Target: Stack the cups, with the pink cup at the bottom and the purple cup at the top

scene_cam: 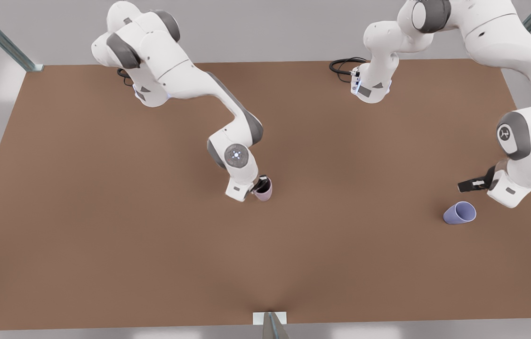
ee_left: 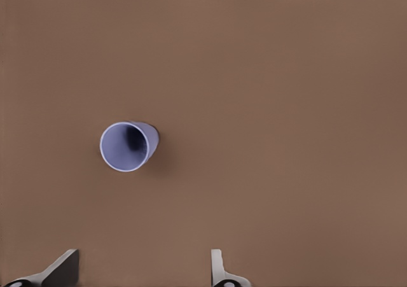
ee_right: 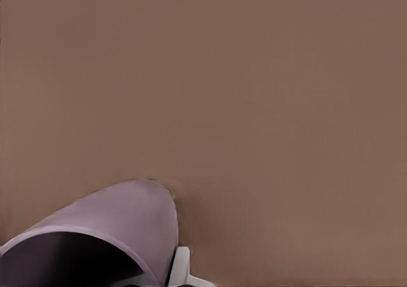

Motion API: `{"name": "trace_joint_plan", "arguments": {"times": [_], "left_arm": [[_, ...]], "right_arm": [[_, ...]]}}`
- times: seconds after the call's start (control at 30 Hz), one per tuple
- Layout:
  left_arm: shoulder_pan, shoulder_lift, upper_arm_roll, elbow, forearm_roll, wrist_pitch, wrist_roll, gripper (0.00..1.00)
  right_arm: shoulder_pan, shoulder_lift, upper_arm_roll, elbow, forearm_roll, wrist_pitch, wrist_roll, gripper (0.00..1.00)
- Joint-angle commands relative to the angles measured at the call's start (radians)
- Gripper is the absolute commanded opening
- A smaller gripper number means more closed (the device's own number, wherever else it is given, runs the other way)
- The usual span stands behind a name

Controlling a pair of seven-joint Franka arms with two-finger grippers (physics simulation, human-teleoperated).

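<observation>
Your right gripper (scene_cam: 260, 184) pinches the pink cup (scene_cam: 264, 189) by its rim. Your left gripper (scene_cam: 475, 183) hovers wide near the purple cup (scene_cam: 459, 213); it's light and slippery, so take its rim.

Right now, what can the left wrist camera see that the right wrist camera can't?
Left wrist view: the small bluish lavender purple cup, standing apart on the table, and the open left gripper above it, holding nothing.

Right wrist view: the small pale pink-mauve pink cup, up close, with a finger of the right gripper at its rim.

Both share the plain brown table.
</observation>
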Motion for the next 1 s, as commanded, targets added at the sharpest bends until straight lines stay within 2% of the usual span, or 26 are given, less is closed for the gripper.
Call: {"name": "trace_joint_plan", "arguments": {"times": [0.0, 0.4, 0.43, 0.47, 0.5, 0.87, 0.93, 0.97], "left_arm": [[0.028, 0.032, 0.004, 0.004, 0.004, 0.145, 0.261, 1.00], [0.134, 0.187, 0.006, -0.008, -0.038, 0.335, 0.252, 1.00], [0.137, 0.200, 0.006, -0.008, -0.038, 0.340, 0.258, 1.00], [0.137, 0.202, 0.006, -0.015, -0.039, 0.340, 0.260, 1.00], [0.137, 0.204, 0.006, -0.029, -0.059, 0.340, 0.258, 1.00], [0.190, 0.268, 0.003, -0.037, -0.081, 0.351, 0.265, 1.00], [0.196, 0.277, 0.003, -0.039, -0.081, 0.352, 0.265, 1.00], [0.196, 0.282, 0.004, -0.048, -0.081, 0.352, 0.265, 1.00]], "right_arm": [[0.015, 0.014, 0.001, 0.019, -0.009, -0.043, 0.489, 0.21], [0.054, 0.060, 0.001, 0.033, -0.007, -0.052, 0.521, 0.21], [0.052, 0.060, -0.001, 0.031, -0.007, -0.052, 0.520, 0.26], [0.054, 0.058, -0.001, 0.030, -0.007, -0.051, 0.520, 0.68], [0.052, 0.057, -0.001, 0.027, -0.009, -0.051, 0.515, 1.00], [0.048, -0.043, -0.012, 0.005, -0.003, -0.068, 0.501, 1.00], [0.019, -0.101, -0.012, -0.010, -0.004, -0.094, 0.494, 1.00], [-0.027, -0.149, -0.010, -0.010, -0.003, -0.160, 0.396, 1.00]]}}
